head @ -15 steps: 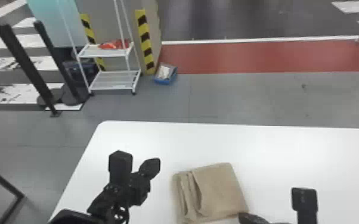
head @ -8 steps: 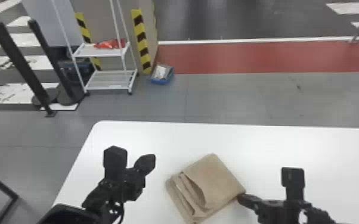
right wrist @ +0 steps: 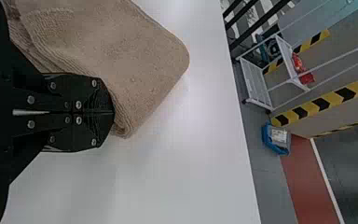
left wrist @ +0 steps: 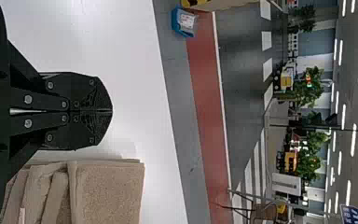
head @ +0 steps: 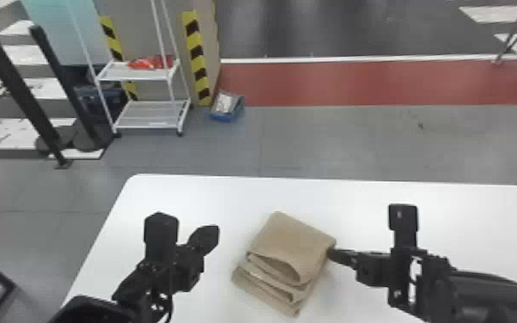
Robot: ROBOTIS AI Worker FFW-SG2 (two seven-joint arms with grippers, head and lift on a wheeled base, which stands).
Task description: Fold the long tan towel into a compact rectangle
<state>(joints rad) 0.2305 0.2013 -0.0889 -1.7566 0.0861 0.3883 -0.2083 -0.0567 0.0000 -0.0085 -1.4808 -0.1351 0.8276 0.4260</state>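
The tan towel point(head: 290, 245) lies on the tabletop between the two arms, already folded into a thick, skewed bundle, its loose layers and one gaping loop on the side nearer the robot. Its fine-ribbed, slightly fuzzy pile suggests light, soft, grippy cloth, hard to damage but likely to slump or fan out if pushed on one layer only. A pinch should take the whole stack at a rounded fold, well in from the edge; squaring it calls for low, flat pressure. The right gripper point(right wrist: 113, 112), its flat black fingers pressed together with nothing between them, touches the bundle's right side. The left gripper point(left wrist: 111, 111), likewise clenched on nothing, is apart from the towel on its left. Beneath is a smooth, white, round-cornered table point(head: 463, 223), on which the bundle would probably slide readily. Beyond, on smooth grey floor, stand a white wire-shelved cart point(head: 141, 74) and a small blue bin point(head: 226, 116).
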